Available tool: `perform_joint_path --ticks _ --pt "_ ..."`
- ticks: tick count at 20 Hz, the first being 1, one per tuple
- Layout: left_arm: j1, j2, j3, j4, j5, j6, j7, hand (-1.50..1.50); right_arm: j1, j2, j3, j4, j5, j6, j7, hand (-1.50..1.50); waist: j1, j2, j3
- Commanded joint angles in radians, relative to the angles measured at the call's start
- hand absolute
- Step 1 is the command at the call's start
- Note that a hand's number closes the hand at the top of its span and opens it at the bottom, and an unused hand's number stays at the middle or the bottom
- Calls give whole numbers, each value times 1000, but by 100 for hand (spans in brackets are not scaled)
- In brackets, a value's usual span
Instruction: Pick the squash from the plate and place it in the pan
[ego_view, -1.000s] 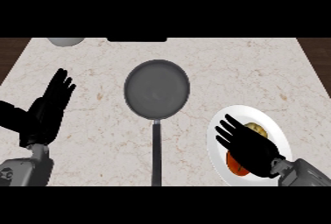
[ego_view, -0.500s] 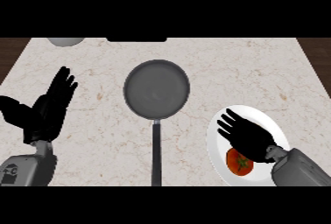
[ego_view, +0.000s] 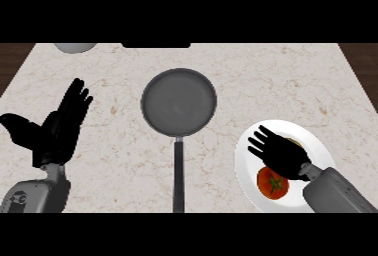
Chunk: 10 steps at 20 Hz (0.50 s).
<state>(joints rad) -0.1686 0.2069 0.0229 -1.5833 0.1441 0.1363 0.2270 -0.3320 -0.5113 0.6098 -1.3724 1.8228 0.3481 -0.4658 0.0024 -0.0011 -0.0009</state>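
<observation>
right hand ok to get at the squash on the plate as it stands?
Probably yes. The right hand hangs open right over the plate, covering most of the squash. Nothing lies between them; the tomato sits nearer the wrist, out of the way.

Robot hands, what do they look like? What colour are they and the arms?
Each robot hand, left and right, is black, with slim fingers and a thumb. Behind each comes a smooth, rounded grey forearm, left and right. The left forearm has a small round dark mark near its lower end.
</observation>
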Motion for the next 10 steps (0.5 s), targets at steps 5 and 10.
perform_joint_path --ticks 5,10 --pt "-45 -7 43 99 6 -28 -44 0 -67 61 -25 164 24 -124 -113 150 2 4 1" --pt "-48 6 50 65 8 -40 -17 0 -13 86 -38 175 33 -162 -99 150 -1 4 1"
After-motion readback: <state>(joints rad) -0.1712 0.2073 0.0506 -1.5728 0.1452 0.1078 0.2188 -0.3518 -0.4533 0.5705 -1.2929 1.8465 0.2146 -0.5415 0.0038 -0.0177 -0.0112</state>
